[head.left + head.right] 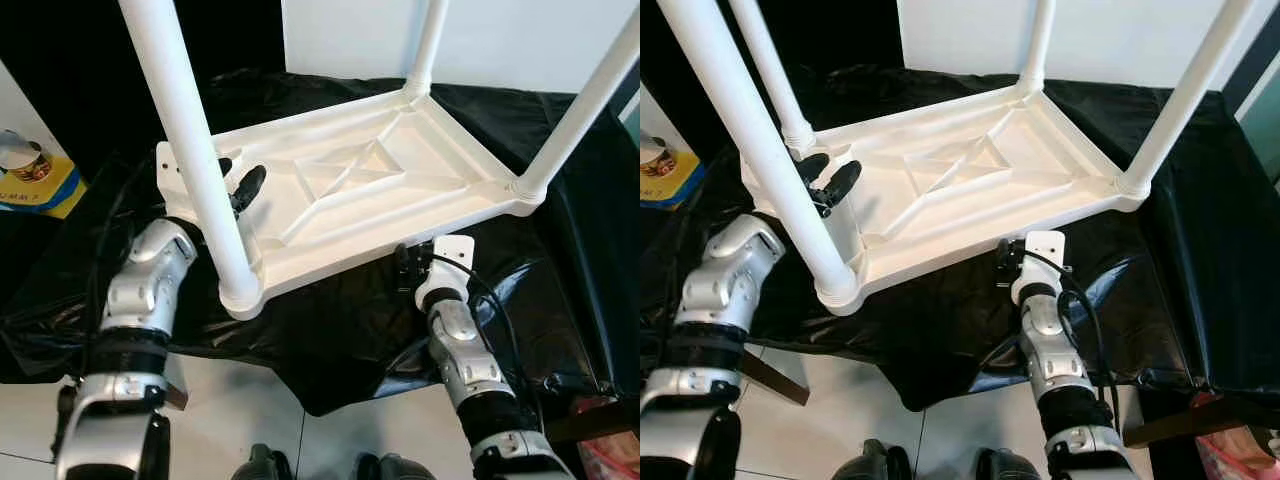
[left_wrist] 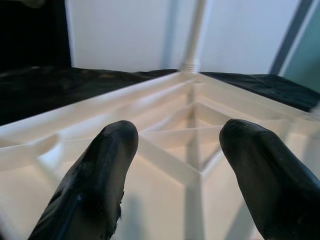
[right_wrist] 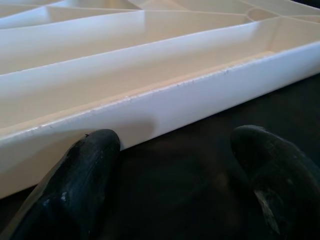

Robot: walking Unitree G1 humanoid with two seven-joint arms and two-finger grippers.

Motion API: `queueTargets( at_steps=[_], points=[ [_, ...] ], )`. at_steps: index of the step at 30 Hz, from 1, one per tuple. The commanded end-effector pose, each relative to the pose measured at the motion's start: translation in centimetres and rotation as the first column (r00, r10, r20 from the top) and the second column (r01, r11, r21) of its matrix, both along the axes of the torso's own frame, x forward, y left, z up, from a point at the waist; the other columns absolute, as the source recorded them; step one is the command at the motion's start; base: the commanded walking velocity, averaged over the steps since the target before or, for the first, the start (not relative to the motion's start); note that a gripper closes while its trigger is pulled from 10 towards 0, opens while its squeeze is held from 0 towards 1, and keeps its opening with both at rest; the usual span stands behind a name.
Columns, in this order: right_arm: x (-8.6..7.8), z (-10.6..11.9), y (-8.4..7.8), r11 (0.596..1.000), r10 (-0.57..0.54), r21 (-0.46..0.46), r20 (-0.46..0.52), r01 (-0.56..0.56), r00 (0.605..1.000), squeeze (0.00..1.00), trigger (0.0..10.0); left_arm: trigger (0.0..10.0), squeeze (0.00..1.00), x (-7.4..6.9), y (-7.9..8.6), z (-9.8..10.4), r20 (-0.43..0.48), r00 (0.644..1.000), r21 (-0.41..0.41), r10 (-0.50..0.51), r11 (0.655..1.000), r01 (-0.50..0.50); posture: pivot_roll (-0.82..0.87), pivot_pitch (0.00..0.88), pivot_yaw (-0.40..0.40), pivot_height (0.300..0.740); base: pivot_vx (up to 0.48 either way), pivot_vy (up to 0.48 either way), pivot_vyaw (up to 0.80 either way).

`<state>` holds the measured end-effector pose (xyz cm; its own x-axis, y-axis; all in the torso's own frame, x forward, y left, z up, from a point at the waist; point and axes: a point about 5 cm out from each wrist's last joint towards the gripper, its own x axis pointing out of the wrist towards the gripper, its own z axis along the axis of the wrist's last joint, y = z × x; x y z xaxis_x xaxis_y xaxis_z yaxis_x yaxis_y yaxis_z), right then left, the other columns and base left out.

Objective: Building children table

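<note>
Eye views: white table top (image 1: 360, 190) lies upside down on black sheet (image 1: 330, 330), legs up. Left gripper (image 1: 828, 180) over its near-left corner.

Left wrist: fingers (image 2: 95, 175) spread, holding nothing (ribbed underside beyond).

Right wrist: right gripper (image 3: 175, 170) released, beside the rim.

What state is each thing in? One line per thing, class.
Table top: upside down on the black cloth.
Legs: four fitted, pointing up.
Left gripper: jaws open, over the underside.
Right gripper: jaws open, at the near rim, holding nothing.
</note>
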<state>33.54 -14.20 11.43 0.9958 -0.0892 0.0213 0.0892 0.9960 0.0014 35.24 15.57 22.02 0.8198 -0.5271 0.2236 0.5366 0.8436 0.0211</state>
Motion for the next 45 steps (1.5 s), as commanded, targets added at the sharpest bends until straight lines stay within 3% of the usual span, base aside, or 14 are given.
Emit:
queueTargets(
  at_steps=[1, 4, 9, 11, 16, 17, 21, 26, 33, 34, 36, 42, 44, 45],
  points=[
    [0.4, -0.1, 0.7, 0.999, 0.034, -0.004, -0.019, -0.034, 0.999, 0.0, 10.0, 10.0, 0.0, -0.4, -1.5, -0.8, -0.022, 0.998, 0.004, -0.054, 0.999, 0.054, -0.07, 0.137, 0.006, 0.74, 0.0, 0.0, 0.0],
    [1.6, 0.4, 1.2, 0.994, 0.103, -0.043, -0.04, -0.105, 0.994, 0.0, 10.0, 10.0, 0.0, -1.7, -5.3, -1.0, -0.01, 0.99, -0.043, -0.139, 0.989, 0.139, -0.06, 0.143, 0.002, 0.74, 0.0, 0.0, 0.0],
    [2.2, 0.8, 1.5, 0.99, 0.131, -0.051, -0.036, -0.132, 0.991, 0.0, 10.0, 10.0, 0.0, -2.4, -7.3, -1.1, -0.006, 0.983, -0.055, -0.182, 0.982, 0.181, -0.05, 0.145, 0.002, 0.74, 0.0, 0.0, 0.0],
    [3.0, 1.3, 1.5, 0.988, 0.142, -0.058, -0.04, -0.144, 0.989, 0.0, 10.0, 10.0, 0.0, -3.1, -9.6, -1.2, -0.005, 0.974, -0.075, -0.226, 0.972, 0.225, -0.05, 0.145, 0.002, 0.74, 0.0, 0.0, 0.0],
    [3.6, 1.5, 1.3, 0.99, 0.128, -0.048, -0.054, -0.13, 0.99, 0.0, 10.0, 10.0, 0.0, -3.3, -11.2, -1.2, -0.008, 0.971, -0.091, -0.24, 0.967, 0.238, -0.04, 0.149, 0.004, 0.74, 0.0, 0.0, 0.0],
    [4.1, 1.6, 1.1, 0.992, 0.111, -0.045, -0.065, -0.114, 0.992, 0.0, 10.0, 10.0, 0.0, -3.5, -12.7, -1.2, -0.014, 0.969, -0.104, -0.246, 0.964, 0.244, -0.04, 0.149, 0.002, 0.74, 0.0, 0.0, 0.0],
    [4.3, 1.7, 0.6, 0.995, 0.072, -0.058, -0.063, -0.076, 0.995, 0.0, 10.0, 10.0, 0.0, -3.9, -13.9, -1.2, -0.016, 0.967, -0.107, -0.254, 0.962, 0.251, -0.04, 0.149, 0.004, 0.74, 0.0, 0.0, 0.0],
    [4.3, 1.7, -0.2, 0.997, 0.04, -0.063, -0.046, -0.043, 0.998, 0.0, 10.0, 10.0, 0.0, -4.1, -14.1, -1.3, -0.015, 0.965, -0.097, -0.263, 0.961, 0.261, -0.04, 0.149, 0.005, 0.74, 0.0, 0.0, 0.0],
    [3.0, 1.1, -2.8, 0.994, -0.049, -0.092, 0.006, 0.05, 0.999, 0.0, 10.0, 10.0, 0.0, -3.5, -11.3, -2.1, -0.011, 0.972, 0.009, -0.236, 0.972, 0.236, -0.04, 0.146, 0.005, 0.74, 0.0, 0.0, 0.0],
    [2.3, 1.0, -3.5, 0.994, -0.049, -0.092, 0.045, 0.053, 0.998, 0.0, 10.0, 10.0, 0.0, -3.1, -9.7, -2.5, -0.004, 0.975, 0.099, -0.223, 0.97, 0.222, -0.03, 0.145, 0.003, 0.74, 0.0, 0.0, 0.0],
    [1.9, 0.9, -3.8, 0.995, -0.042, -0.091, 0.069, 0.049, 0.997, 0.0, 10.0, 10.0, 0.0, -2.9, -8.9, -2.7, 0.003, 0.976, 0.158, -0.219, 0.964, 0.216, -0.03, 0.145, 0.003, 0.74, 0.0, 0.0, 0.0],
    [-0.1, 1.1, -3.6, 0.996, 0.043, -0.083, 0.141, -0.032, 0.989, 0.0, 10.0, 10.0, 0.0, -2.9, -6.9, -2.6, -0.006, 0.956, 0.25, -0.292, 0.926, 0.284, -0.04, 0.142, 0.003, 0.74, 0.0, 0.0, 0.0],
    [-1.4, 1.0, -3.2, 0.992, 0.1, -0.088, 0.158, -0.087, 0.982, 0.0, 10.0, 10.0, 0.0, -3.5, -6.1, -3.0, -0.025, 0.932, 0.337, -0.362, 0.875, 0.348, -0.04, 0.142, 0.004, 0.74, 0.0, 0.0, 0.0],
    [-1.4, 1.0, -3.2, 0.992, 0.1, -0.088, 0.158, -0.087, 0.982, 0.0, 10.0, 10.0, 0.0, -3.5, -6.1, -3.0, -0.025, 0.932, 0.337, -0.362, 0.875, 0.348, -0.04, 0.142, 0.004, 0.74, 0.0, 0.0, 0.0]
  ],
)
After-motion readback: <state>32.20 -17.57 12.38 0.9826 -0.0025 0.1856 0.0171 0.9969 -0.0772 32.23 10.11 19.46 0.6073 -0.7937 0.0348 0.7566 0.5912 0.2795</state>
